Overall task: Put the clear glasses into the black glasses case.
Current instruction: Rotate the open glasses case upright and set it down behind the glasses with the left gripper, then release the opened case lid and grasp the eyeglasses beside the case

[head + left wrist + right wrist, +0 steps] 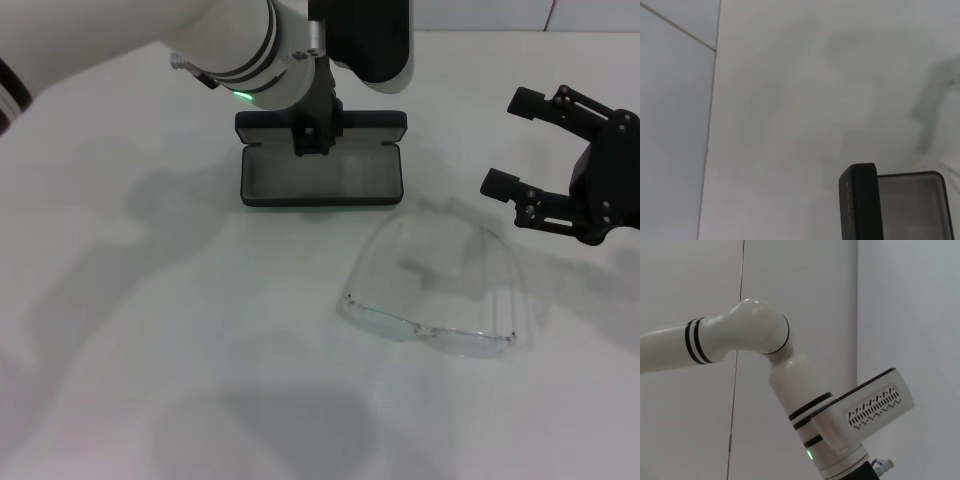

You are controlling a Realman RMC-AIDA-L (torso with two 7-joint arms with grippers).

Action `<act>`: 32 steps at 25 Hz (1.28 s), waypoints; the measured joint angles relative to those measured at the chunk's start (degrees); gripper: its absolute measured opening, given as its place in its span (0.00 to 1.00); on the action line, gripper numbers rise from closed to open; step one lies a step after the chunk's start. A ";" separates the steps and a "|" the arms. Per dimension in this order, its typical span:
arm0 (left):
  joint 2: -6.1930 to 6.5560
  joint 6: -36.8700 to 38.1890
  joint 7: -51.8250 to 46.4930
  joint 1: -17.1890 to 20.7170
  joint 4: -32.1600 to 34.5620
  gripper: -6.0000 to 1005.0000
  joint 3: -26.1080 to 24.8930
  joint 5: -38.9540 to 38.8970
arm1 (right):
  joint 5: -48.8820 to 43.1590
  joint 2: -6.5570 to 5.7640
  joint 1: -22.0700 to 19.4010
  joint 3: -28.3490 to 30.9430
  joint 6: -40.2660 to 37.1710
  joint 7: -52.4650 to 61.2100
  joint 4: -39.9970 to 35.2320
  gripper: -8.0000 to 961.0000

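My left gripper (312, 140) sits at the black glasses case (320, 172), top centre, apparently steadying its open lid; its grip I cannot tell. My right gripper (512, 145) hovers spread wide, holding nothing, upper right of the clear glasses (432, 290) lying on the bench (150, 350).

plain white table (150, 350), pale wall (800, 290)

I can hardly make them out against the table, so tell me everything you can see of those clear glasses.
The clear glasses are fully see-through, colourless, plastic-looking, with two lenses and long curved arms unfolded. They lie flat on the white table, lenses toward the robot, arm tips pointing toward the open black glasses case just beyond. Nothing touches them; the open right gripper hovers nearby.
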 joint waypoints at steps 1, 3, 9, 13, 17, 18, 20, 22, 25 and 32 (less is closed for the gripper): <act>0.08 0.12 0.42 -0.02 -0.01 0.23 -0.05 -0.61 | 0.00 0.00 0.00 0.00 0.00 0.00 0.00 0.88; 0.14 0.43 1.02 -0.04 -0.01 0.23 -0.43 -1.47 | 0.00 0.00 0.00 0.00 -0.01 -0.03 0.00 0.88; 0.05 -0.62 0.24 -0.06 0.02 0.23 -2.56 -1.77 | 0.03 0.00 0.00 0.00 0.03 -0.07 0.00 0.88; 0.01 -2.05 -0.77 0.33 0.46 0.30 -2.56 -1.61 | 0.06 0.00 0.00 0.00 0.31 -0.08 0.00 0.88; 0.05 -1.97 -1.99 1.10 2.96 0.36 -4.93 -4.16 | 0.06 -0.04 0.01 0.00 0.30 -0.09 0.00 0.88; 0.11 -1.61 -2.00 1.84 4.67 0.37 -6.64 -6.59 | 0.07 -0.10 0.00 0.08 0.21 -0.08 0.00 0.88; 0.25 -0.75 -1.21 4.09 8.42 0.40 -10.33 -12.22 | 0.07 -0.14 0.00 0.33 0.06 -0.01 0.00 0.88; 0.39 0.67 0.26 7.04 12.29 0.50 -14.74 -19.24 | 0.09 -0.22 0.01 0.72 0.12 0.62 0.00 0.88; 0.51 4.93 5.01 12.41 15.59 0.64 -23.44 -36.39 | 0.19 -0.25 -0.01 2.86 0.16 2.11 0.00 0.88; 0.52 12.75 22.51 27.75 10.65 0.77 -33.08 -73.80 | 2.19 -0.88 -0.27 6.81 -1.09 7.91 -2.43 0.88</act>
